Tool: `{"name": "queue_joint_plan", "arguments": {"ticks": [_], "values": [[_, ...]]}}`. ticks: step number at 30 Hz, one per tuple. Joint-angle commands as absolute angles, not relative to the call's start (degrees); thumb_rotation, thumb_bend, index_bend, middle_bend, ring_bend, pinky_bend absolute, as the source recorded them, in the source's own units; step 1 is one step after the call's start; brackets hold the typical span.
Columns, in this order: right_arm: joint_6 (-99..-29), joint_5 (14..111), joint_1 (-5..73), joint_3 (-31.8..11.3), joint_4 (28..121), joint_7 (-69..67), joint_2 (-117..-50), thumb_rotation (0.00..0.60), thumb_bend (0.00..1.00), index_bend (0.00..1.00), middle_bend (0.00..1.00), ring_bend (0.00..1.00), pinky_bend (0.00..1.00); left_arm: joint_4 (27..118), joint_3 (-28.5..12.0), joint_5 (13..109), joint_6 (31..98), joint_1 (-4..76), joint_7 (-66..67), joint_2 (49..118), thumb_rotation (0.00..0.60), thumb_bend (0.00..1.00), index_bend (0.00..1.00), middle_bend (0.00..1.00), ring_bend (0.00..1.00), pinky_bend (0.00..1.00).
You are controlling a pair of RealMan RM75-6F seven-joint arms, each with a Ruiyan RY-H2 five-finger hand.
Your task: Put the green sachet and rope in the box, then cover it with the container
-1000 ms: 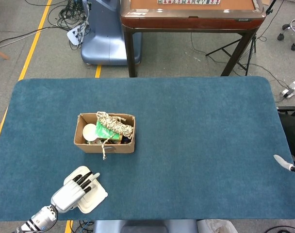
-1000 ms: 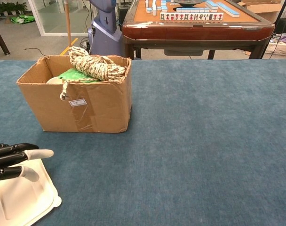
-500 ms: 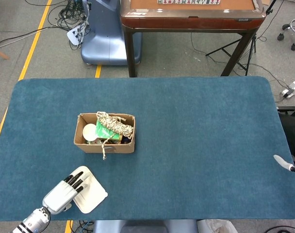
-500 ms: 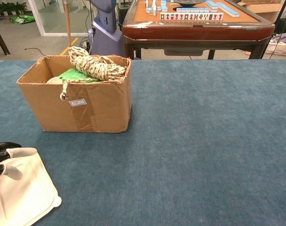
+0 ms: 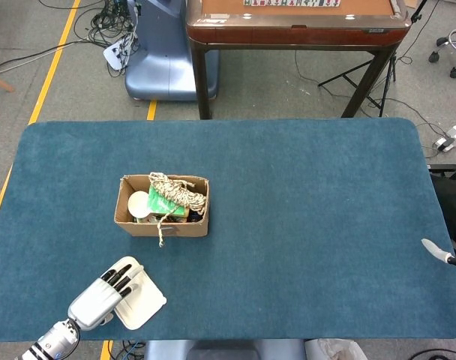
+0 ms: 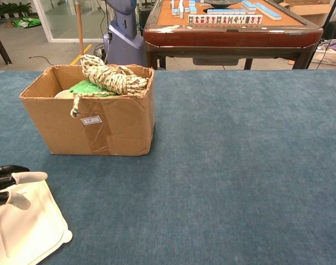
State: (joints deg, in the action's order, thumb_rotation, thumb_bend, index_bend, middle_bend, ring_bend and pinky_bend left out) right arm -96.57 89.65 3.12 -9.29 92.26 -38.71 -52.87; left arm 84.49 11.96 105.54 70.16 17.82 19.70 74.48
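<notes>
Head view, left hand (image 5: 100,298): fingers apart, lying on the white container (image 5: 140,293), nothing grasped yet; likely placed to pick it up as the cover.
Container: under the fingertips, flat on the worktop (image 5: 303,225).
Box (image 5: 162,205): beyond the hand, well apart, open-topped.
Rope (image 6: 108,75), green sachet (image 6: 89,88): already inside the box.
Right hand (image 5: 438,251): far across, barely visible; state unclear.

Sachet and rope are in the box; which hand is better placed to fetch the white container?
Left: the left hand rests on the white plastic container, near the cardboard box. Only a fingertip of the right hand shows at the far edge.
</notes>
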Motion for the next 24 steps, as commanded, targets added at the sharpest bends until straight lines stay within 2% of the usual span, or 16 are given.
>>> {"name": "queue_joint_plan", "arguments": {"ticks": [1, 24], "values": [[-96.62, 89.64, 3.1, -9.3, 92.24, -38.75, -52.86, 0.6, 0.0, 0.14, 0.13, 0.0, 0.04, 84.65, 11.82, 105.48, 69.89, 17.98, 19.83, 74.63, 0.6, 0.02, 0.26, 0.0, 0.0, 0.22], [-96.79, 89.64, 3.0, -9.31, 92.18, -38.92, -52.83, 0.6, 0.0, 0.14, 0.13, 0.0, 0.04, 83.38, 12.15, 105.09, 69.48, 17.63, 19.34, 75.36, 0.6, 0.02, 0.26, 0.0, 0.0, 0.22]]}}
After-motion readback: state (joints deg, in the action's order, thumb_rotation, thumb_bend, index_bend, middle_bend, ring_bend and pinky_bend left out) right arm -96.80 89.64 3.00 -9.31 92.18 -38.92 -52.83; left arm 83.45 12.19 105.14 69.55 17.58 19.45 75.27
